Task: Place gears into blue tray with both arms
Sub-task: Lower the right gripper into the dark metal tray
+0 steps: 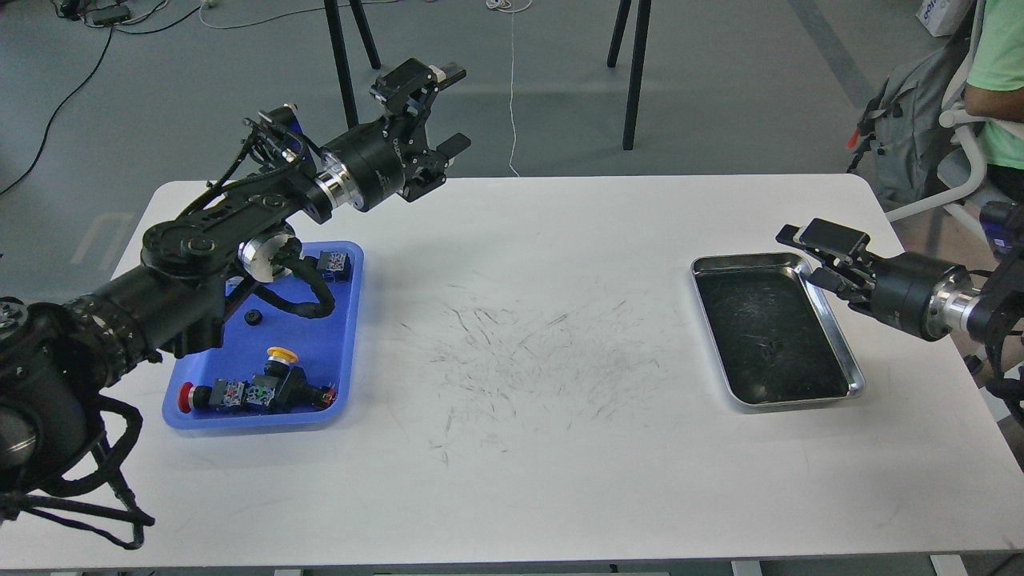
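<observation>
Single head view, looking forward and down from above onto the whole white tabletop (528, 448), floor beyond

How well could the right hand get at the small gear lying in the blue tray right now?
Probably badly: the right hand hangs open over the silver tray's far right corner, and the gear lies far from it in the blue tray.

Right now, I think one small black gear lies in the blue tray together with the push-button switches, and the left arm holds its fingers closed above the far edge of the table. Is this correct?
Not quite. The head view shows the left gripper with its fingers spread open, not closed. The rest holds: one gear lies in the blue tray with the switches.
</observation>
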{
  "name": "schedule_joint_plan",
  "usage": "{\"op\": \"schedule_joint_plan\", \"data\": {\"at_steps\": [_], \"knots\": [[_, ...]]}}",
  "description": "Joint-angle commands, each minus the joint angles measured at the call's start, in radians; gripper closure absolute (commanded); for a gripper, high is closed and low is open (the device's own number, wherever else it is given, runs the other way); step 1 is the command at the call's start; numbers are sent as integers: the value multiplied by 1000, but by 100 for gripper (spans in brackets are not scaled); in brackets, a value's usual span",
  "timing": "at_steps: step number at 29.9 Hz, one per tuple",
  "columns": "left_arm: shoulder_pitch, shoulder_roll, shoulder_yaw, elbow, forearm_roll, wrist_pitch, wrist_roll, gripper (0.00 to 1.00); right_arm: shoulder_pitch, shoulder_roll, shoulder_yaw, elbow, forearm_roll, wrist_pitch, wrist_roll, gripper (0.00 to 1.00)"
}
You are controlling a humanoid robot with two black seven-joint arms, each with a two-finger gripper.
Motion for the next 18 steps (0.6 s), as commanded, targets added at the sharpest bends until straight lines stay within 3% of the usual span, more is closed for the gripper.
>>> {"op": "schedule_joint_plan", "data": {"at_steps": [1, 12, 18], "knots": [[3, -17, 0, 0, -2, 10, 0, 0, 46, -11, -65, 0, -153, 30, -6, 4], [6, -29, 0, 40, -2, 13, 0, 0, 95, -8, -148, -40, -447, 65, -5, 4], [9, -28, 0, 40, -2, 20, 0, 0, 86, 31, -168, -87, -489, 62, -5, 5]]}}
